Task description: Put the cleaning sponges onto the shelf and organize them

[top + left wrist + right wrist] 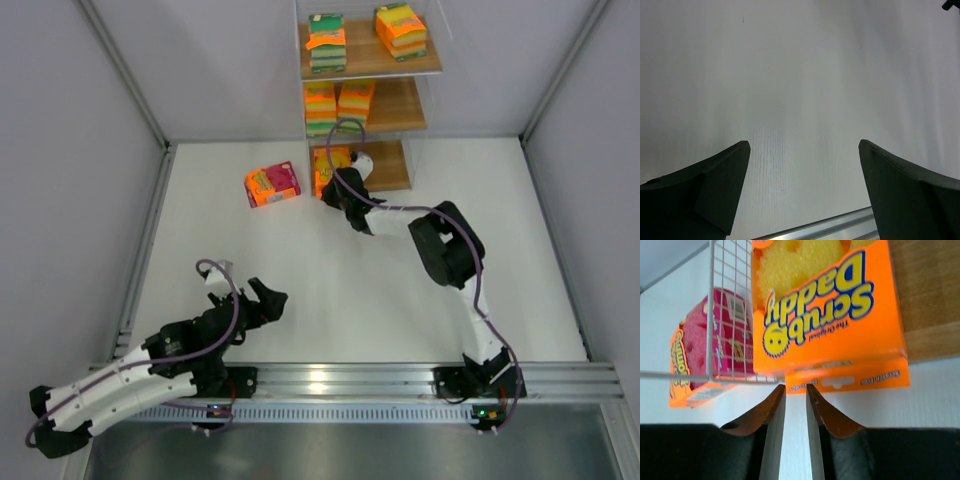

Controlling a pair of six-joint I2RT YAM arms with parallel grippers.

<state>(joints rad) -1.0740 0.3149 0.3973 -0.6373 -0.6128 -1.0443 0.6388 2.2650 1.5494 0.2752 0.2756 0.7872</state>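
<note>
Just beyond the narrowly parted, empty right tool (795, 386), orange sponge pack (830, 325)

Worktop (360, 300): lay bare between the two arms, free passage. Obstacle: pink pack (272, 185), loose, left of shelf (402, 105). Shelf bottom board (392, 165): right half was free; orange pack (830, 325) filled the left, wire side panel (730, 315) just beside. Upper boards (362, 60) carried packs (327, 42).

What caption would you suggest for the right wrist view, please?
Right gripper, jaws slightly apart, facing an orange sponge pack at the shelf.
</note>
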